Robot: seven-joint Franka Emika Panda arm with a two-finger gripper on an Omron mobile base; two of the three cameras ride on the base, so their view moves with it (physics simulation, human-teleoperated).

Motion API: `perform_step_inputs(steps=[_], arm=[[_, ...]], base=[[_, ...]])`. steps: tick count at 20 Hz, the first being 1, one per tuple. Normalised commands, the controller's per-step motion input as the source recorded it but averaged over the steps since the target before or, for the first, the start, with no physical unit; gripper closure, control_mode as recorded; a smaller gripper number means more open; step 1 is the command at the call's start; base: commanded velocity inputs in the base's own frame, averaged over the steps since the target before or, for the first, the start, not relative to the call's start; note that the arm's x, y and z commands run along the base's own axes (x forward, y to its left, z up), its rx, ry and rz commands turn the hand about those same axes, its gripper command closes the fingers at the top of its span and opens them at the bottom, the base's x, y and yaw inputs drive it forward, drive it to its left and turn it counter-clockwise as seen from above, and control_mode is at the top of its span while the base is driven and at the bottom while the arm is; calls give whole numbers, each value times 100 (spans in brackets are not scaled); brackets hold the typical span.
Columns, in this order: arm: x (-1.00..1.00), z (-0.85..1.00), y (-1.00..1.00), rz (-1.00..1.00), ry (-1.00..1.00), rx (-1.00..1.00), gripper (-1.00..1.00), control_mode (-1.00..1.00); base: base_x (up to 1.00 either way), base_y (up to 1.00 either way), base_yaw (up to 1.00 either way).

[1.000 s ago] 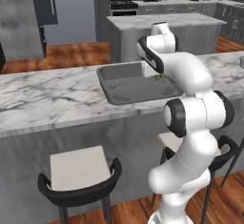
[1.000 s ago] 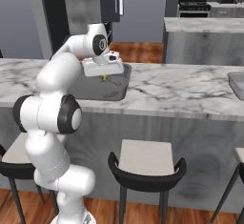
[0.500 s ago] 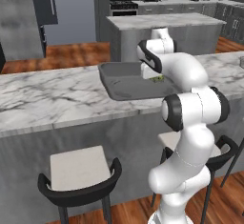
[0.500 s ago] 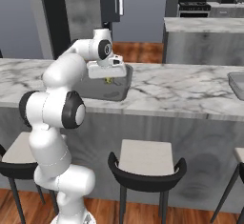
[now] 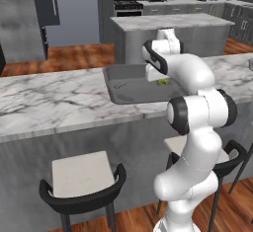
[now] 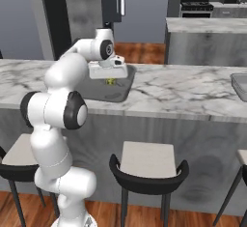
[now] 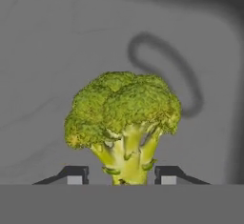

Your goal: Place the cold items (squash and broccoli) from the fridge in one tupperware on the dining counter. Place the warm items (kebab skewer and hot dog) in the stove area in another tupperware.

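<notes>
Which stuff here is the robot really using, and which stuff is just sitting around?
Using:
broccoli
grey tupperware under it
claw, standing either side of the broccoli stalk

Just around:
bar stools
second grey container far along the counter
stove at the back

White arm [image 5: 197, 127] of fat glossy rounded segments, dark grey-black rings and caps at joints. Bulbous white base link near the floor. Hand [image 6: 108, 70] a flat white block with a dark round joint cap above. Fingers [image 7: 76, 174] small, dark, with pale square pads. No cables visible.
</notes>
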Motion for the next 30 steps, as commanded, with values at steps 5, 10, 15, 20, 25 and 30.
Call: perform_step_inputs(steps=[5, 10, 15, 20, 25, 30], arm=[[-20, 21, 5, -5, -1, -1, -100, -100], [-35, 63, 7, -2, -13, -4, -100, -100], [-76, 78, 1, 0, -19, -2, -100, -100], [-99, 67, 0, 0, -18, 0, -100, -100], [-100, 43, 0, 0, -14, 1, -100, -100], [-100, 11, 0, -2, -9, 8, -100, -100]], base=[[0, 0, 0], [0, 0, 0], [0, 0, 0], [0, 0, 0], [0, 0, 0], [0, 0, 0]])
